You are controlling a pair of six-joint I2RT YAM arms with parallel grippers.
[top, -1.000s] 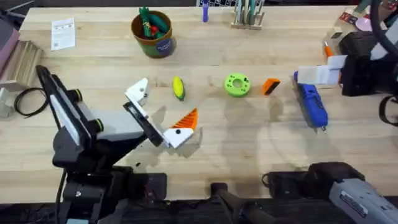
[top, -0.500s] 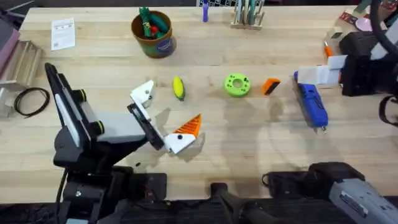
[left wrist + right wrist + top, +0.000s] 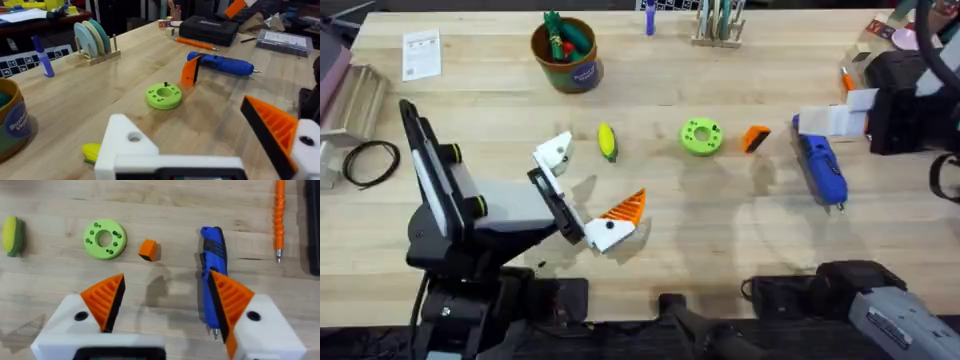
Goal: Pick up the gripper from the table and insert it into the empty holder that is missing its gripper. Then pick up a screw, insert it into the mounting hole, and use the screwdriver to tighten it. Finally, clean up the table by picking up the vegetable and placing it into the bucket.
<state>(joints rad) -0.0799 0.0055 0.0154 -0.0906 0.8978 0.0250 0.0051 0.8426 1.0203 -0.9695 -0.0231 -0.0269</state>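
Overhead view: the loose orange finger [image 3: 755,138] is found on the table [image 3: 720,235] between the green disc [image 3: 700,136] and the blue screwdriver [image 3: 820,168], and with the left gripper [image 3: 600,172] and right gripper [image 3: 165,277] both spread wide and empty, it could be tipped or skidded away if pinched off-centre.
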